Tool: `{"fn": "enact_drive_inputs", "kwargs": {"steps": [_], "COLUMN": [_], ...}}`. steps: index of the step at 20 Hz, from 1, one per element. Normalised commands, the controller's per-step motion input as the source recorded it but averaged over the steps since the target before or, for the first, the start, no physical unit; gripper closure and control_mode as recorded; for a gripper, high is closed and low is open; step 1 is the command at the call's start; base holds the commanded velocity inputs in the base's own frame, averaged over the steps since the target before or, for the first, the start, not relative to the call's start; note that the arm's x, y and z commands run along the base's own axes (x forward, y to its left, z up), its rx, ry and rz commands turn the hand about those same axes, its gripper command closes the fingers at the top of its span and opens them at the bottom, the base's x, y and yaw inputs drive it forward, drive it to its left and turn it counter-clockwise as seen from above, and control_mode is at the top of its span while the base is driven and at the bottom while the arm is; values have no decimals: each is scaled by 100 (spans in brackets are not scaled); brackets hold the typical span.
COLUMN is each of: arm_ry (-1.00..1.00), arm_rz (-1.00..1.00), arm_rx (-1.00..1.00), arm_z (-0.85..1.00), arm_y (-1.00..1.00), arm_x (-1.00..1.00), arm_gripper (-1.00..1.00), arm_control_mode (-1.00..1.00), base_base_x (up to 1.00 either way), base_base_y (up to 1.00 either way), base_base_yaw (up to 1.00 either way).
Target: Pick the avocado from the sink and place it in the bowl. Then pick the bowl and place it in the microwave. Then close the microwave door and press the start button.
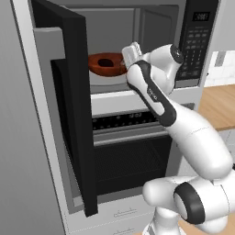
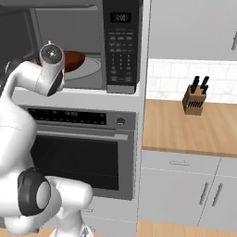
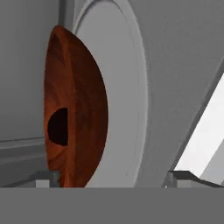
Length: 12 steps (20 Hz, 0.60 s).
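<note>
The reddish-brown bowl (image 1: pixel 106 65) sits on the round turntable (image 1: pixel 109 79) inside the open microwave (image 1: pixel 156 27). The nearly black avocado (image 1: pixel 105 62) lies in the bowl's hollow. My gripper (image 1: pixel 125 58) reaches into the cavity at the bowl's right rim. In the hand view, which is rolled on its side, the bowl (image 3: pixel 74 113) and the avocado (image 3: pixel 58 127) stand just ahead. There my gripper (image 3: pixel 113 177) is open, its fingertips (image 3: pixel 43 177) wide apart and closed on nothing. The microwave door (image 1: pixel 69 101) stands swung out to the left. From the right base view the bowl (image 2: pixel 75 59) is partly hidden by my arm.
The keypad panel (image 2: pixel 121 46) is right of the cavity. Below it is the steel oven (image 2: pixel 74 152) with a horizontal handle. A knife block (image 2: pixel 194 99) stands on the wooden counter (image 2: pixel 185 129) to the right. The open door's edge juts toward me on the left.
</note>
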Motion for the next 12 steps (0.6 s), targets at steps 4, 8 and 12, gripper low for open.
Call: {"fn": "enact_drive_inputs", "kwargs": {"steps": [4,8,12], "arm_ry": [-27,-3,-9], "arm_rz": [0,0,0], "arm_rx": [0,-22,-28], "arm_z": [0,-43,-10], "arm_y": [-25,-8,-27], "arm_x": [-100,-27,-17], "arm_gripper": [-100,-100,-100], "arm_control_mode": [-100,-100,-100], "base_base_x": [0,0,0], "base_base_y": [0,0,0], "base_base_yaw": [0,0,0]}}
